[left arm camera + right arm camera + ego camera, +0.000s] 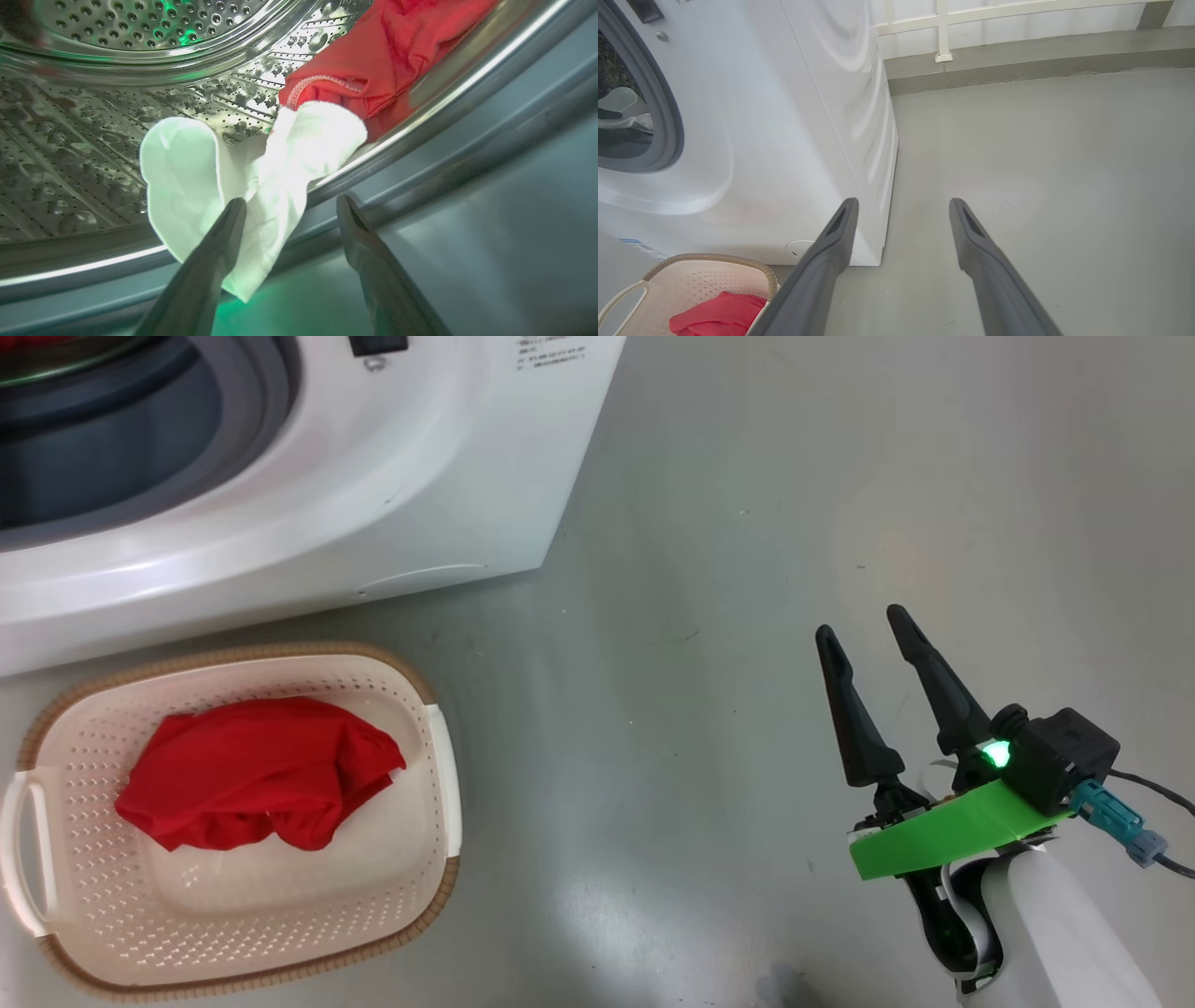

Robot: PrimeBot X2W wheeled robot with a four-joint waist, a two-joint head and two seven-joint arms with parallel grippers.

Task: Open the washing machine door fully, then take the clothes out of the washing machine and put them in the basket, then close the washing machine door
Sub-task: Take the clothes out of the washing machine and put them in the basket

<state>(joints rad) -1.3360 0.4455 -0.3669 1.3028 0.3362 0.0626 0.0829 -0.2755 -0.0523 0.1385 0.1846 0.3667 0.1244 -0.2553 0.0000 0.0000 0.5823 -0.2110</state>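
Laundry lies at the perforated steel drum's lip, left pincer spread just before a small white cloth beside a bright red garment; a shallow pinch on its loose edge could drop it short of the cream perforated basket.

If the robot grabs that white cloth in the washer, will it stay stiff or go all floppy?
Probably floppy: the white cloth already folds and droops over the rim of the drum. It looks thin, so it is likely light. It touches the red garment, so pulling it might drag that along too.
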